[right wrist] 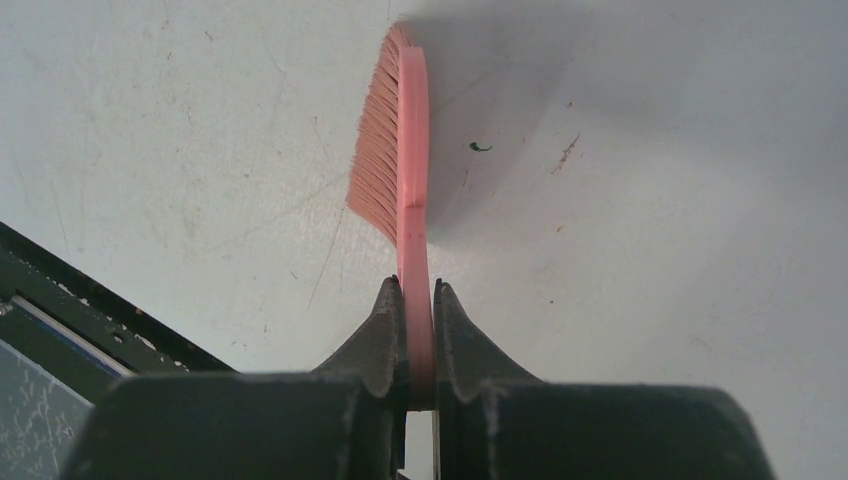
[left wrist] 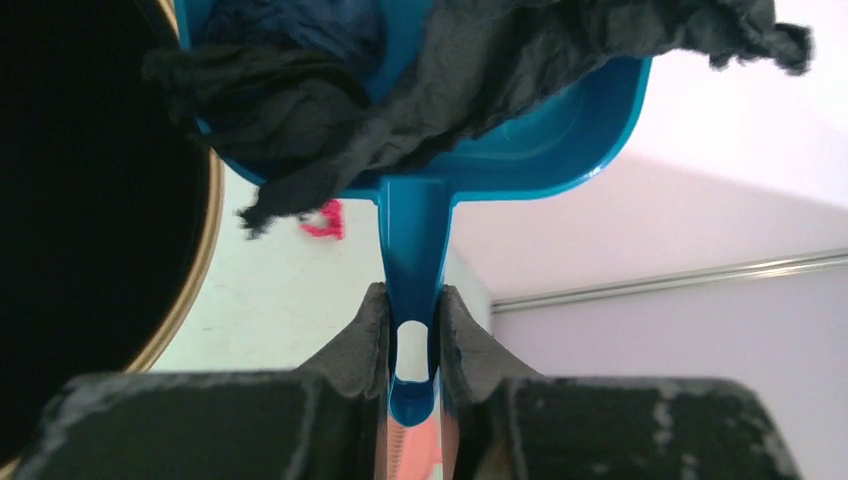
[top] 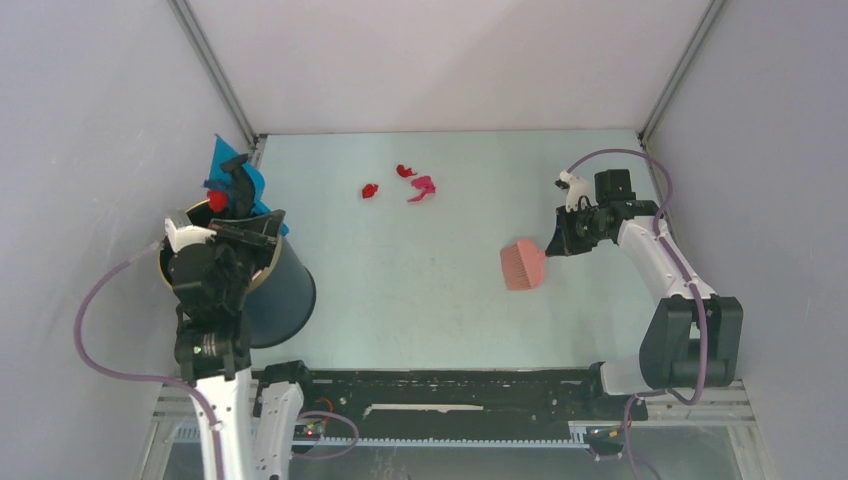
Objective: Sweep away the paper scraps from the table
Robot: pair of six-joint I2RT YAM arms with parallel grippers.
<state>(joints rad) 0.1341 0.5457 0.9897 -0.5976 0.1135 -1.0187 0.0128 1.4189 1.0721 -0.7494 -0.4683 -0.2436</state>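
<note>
While overhead shows red paper scraps (top: 370, 190), the left wrist shows black ones

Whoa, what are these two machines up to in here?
Two robot arms are clearing paper off a table. The left claw grips a blue dustpan by its handle, holding it up beside a dark bin. Crumpled dark paper and a red bit sit in the pan. The right claw holds a pink brush over the table. Three red and pink paper scraps lie uncollected near the far side.
</note>
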